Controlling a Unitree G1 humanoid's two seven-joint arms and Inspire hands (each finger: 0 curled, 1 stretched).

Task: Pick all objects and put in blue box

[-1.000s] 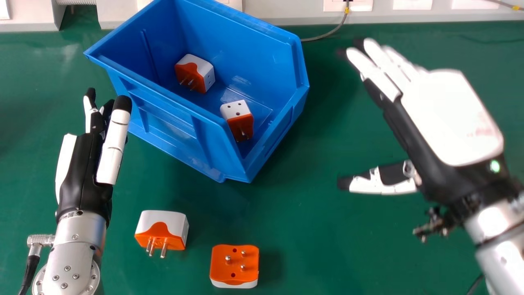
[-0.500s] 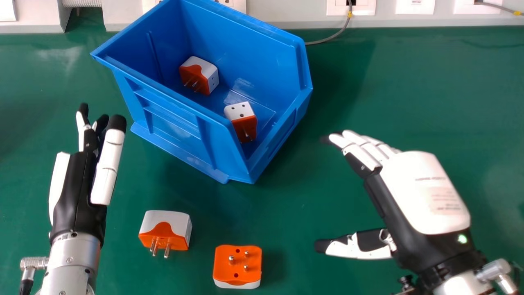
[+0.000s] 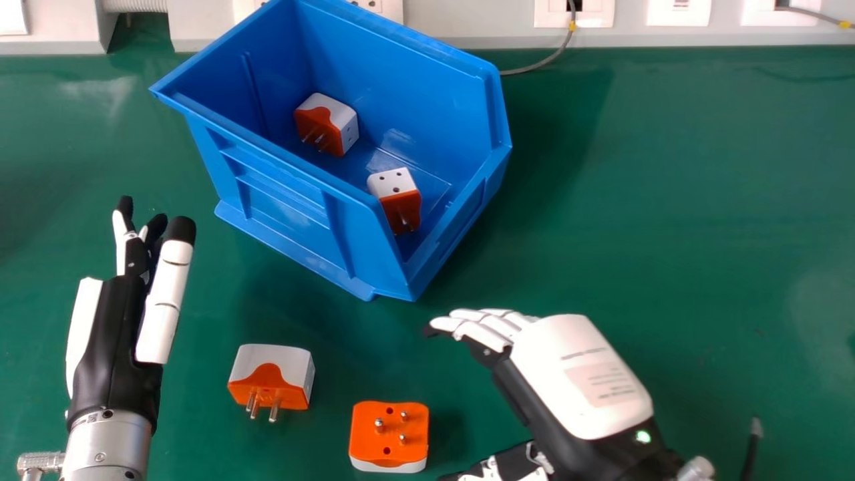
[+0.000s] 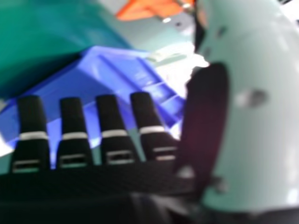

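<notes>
In the head view, my right hand (image 3: 574, 374) is open at the lower right, its fingers up and right of an orange plug adapter (image 3: 389, 434) lying prongs up on the table. A white and orange adapter (image 3: 272, 374) lies further left. My left hand (image 3: 120, 334) is held open left of that one. Two more adapters, one at the back (image 3: 327, 124) and one near the front corner (image 3: 395, 194), lie inside the blue box (image 3: 287, 194). In the right hand view, my right hand (image 4: 112, 140) has straight fingers, with the blue box (image 4: 103, 74) beyond them and part of an orange adapter (image 4: 149, 8).
The green table (image 3: 668, 200) extends to the right of the box. Along its back edge runs a white panel with sockets (image 3: 574, 12), from which a grey cable (image 3: 548, 59) hangs. A dark cable end (image 3: 751, 447) stands at the lower right.
My right hand has come down and left, from right of the box to near the orange adapter. My left hand has drawn back toward the near edge. Both stay open.
</notes>
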